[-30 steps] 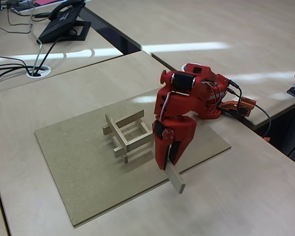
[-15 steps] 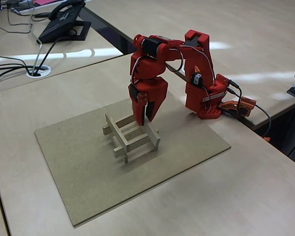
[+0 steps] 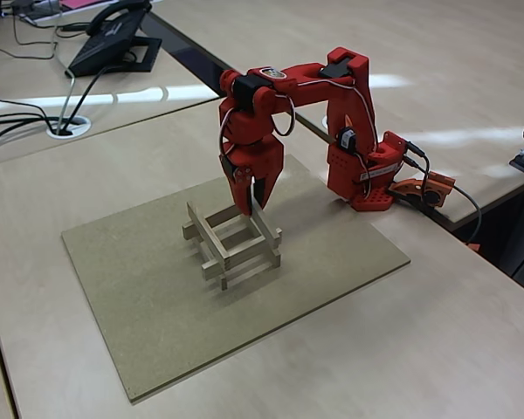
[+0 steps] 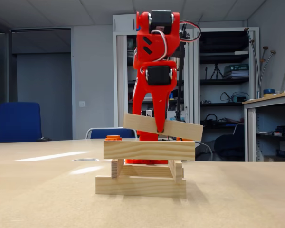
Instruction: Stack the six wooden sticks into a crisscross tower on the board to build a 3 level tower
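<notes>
The tower stands mid-board as an open crisscross of pale sticks. Two lie at the bottom, two cross them, and one top stick sits along the left side. My red gripper points down over the tower's back right corner, shut on another stick. From the low side the held stick is tilted, its right end lower, just above the top level. My gripper clamps it near the middle. Whether it touches the tower is unclear.
The arm's base is clamped at the board's far right corner, with an orange clamp and cable beside it. A desk phone and cables lie far back left. The board's front and left parts are bare.
The gripper carried the stick from the board's near right edge up and back to the tower. In the last half second it shifted slightly farther back over the right side.
</notes>
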{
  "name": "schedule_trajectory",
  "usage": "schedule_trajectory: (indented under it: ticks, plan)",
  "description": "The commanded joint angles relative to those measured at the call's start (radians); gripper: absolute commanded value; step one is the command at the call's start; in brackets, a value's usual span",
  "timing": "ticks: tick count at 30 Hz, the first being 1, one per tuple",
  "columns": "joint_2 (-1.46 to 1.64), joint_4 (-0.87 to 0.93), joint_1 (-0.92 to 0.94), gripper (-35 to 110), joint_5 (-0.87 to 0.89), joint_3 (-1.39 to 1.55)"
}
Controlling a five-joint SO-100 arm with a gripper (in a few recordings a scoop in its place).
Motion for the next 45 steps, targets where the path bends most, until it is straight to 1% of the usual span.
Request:
schedule_trajectory:
  ticks: [1, 16, 28, 34, 39, 45]
  plan:
    - [0.049, -0.011, -0.003, 0, 0.0, 0.026]
    - [0.055, -0.132, 0.041, 0, -0.021, 0.192]
    - [0.052, -0.172, 0.048, 0, -0.023, 0.241]
    - [0.046, -0.166, 0.046, 5, -0.009, 0.242]
    - [0.044, -0.147, 0.044, 14, 0.02, 0.244]
    - [0.044, -0.126, 0.038, 18, 0.066, 0.244]
